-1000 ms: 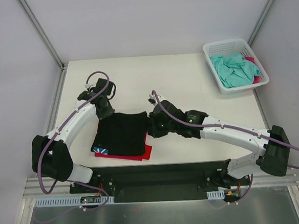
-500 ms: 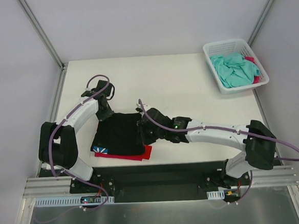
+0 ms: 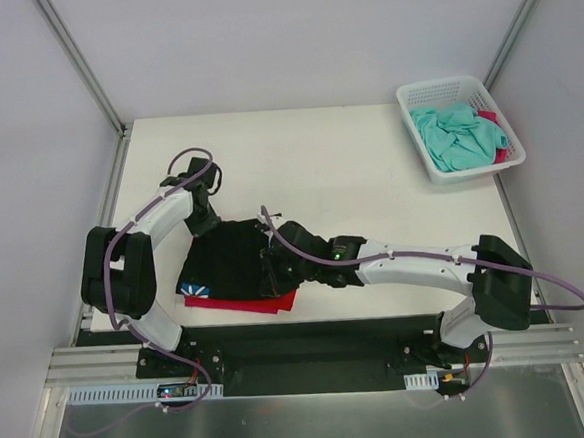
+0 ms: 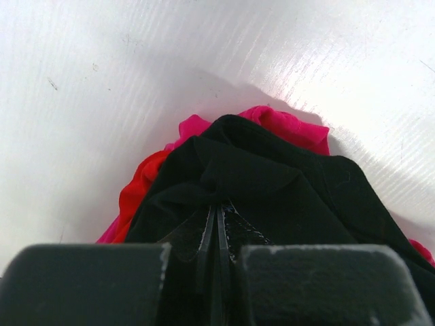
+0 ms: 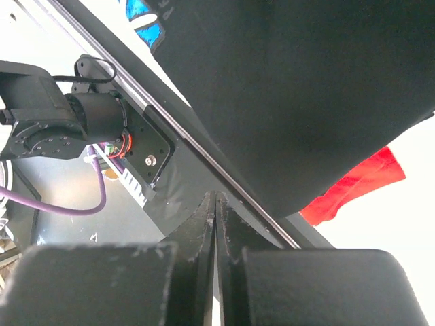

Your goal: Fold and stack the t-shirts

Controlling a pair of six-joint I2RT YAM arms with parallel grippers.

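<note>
Black t-shirt (image 3: 230, 258) folded atop red t-shirt (image 3: 248, 304), counter (image 3: 349, 175) 7 o'clock | left gripper (image 3: 204, 222) at its 11 o'clock corner, clamped on bunched black cloth | right gripper (image 3: 269, 263) over its 3 o'clock edge, fingers pressed together, hold on cloth unclear | teal t-shirt (image 3: 455, 137), pink t-shirt (image 3: 493, 120) in basket (image 3: 463, 84), counter 1 o'clock

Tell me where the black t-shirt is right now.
In the top view, the black t-shirt lies near-left on the table, on the red t-shirt, its far-left corner pinched by the left gripper.
</note>
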